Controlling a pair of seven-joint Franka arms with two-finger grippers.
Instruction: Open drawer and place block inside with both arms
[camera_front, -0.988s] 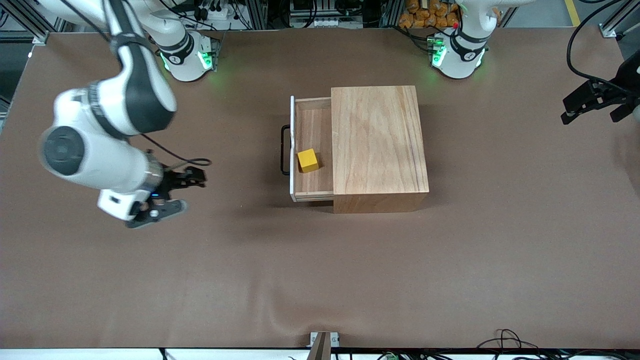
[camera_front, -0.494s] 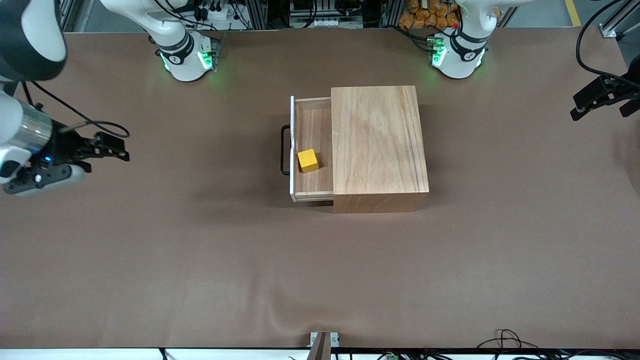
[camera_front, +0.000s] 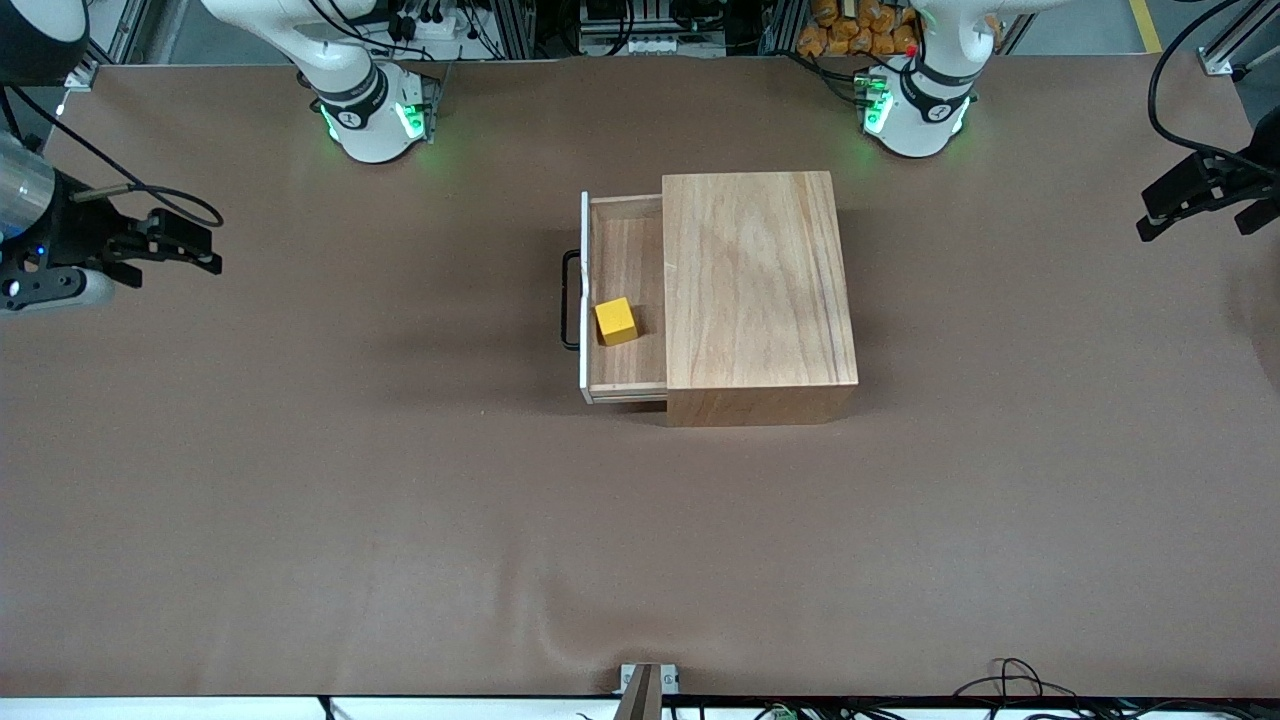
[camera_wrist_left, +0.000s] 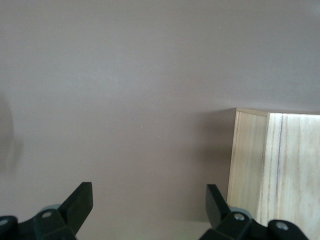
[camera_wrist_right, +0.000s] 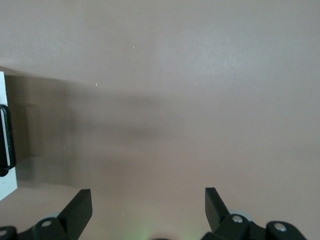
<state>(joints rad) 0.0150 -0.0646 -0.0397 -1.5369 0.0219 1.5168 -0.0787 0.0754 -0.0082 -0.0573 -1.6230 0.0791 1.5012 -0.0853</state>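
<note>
The drawer (camera_front: 625, 295) stands pulled out of the light-wood box (camera_front: 758, 295), its white front panel and black bar handle (camera_front: 568, 300) facing the right arm's end of the table. The yellow block (camera_front: 615, 321) lies inside the drawer. My right gripper (camera_front: 190, 250) is open and empty, up over the table at the right arm's end, far from the drawer. My left gripper (camera_front: 1155, 215) is open and empty over the left arm's end of the table. The left wrist view shows the box's corner (camera_wrist_left: 280, 170); the right wrist view shows the drawer's handle (camera_wrist_right: 6, 137).
The arms' green-lit bases (camera_front: 375, 115) (camera_front: 915, 110) stand along the table's edge farthest from the front camera. A brown mat (camera_front: 640, 540) covers the table. Cables lie at the edge nearest the front camera (camera_front: 1010, 680).
My right arm has swung away from the drawer toward its own end of the table and risen. My left gripper has shifted slightly. The drawer and block have not moved.
</note>
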